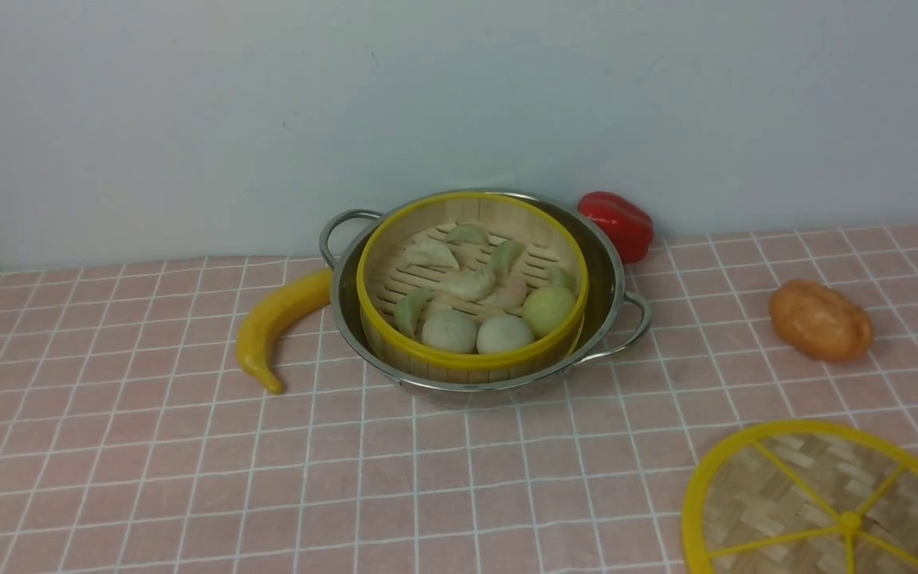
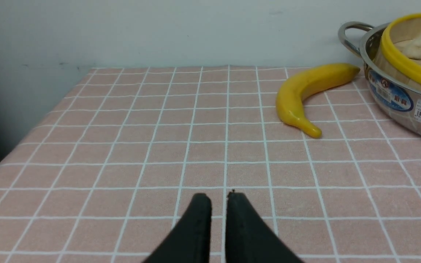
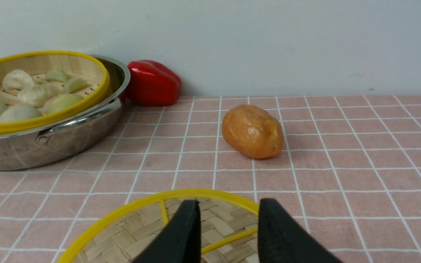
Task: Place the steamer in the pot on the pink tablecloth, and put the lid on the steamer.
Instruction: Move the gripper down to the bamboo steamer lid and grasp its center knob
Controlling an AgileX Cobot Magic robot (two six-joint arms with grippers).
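Note:
The steamer (image 1: 471, 363), a bamboo basket with yellow rims and pale dumplings and buns inside, sits in the shiny steel pot (image 1: 602, 279) on the pink tablecloth (image 1: 148, 446). The woven lid (image 1: 817, 502) lies flat on the cloth at the front right. Neither gripper shows in the front view. My left gripper (image 2: 219, 195) is shut and empty over bare cloth, with the pot (image 2: 397, 98) and steamer (image 2: 411, 65) far off to its side. My right gripper (image 3: 228, 202) is open, its fingers apart above the lid's far rim (image 3: 137, 233). The steamer (image 3: 42, 118) in the pot (image 3: 49, 146) lies beyond it.
A yellow banana (image 1: 276, 319) lies against the pot's left side and shows in the left wrist view (image 2: 305, 91). A red pepper (image 1: 617, 223) sits behind the pot by the wall. An orange potato-like item (image 1: 820, 320) lies behind the lid, well to the right of the pot, ahead of the right gripper (image 3: 252, 131).

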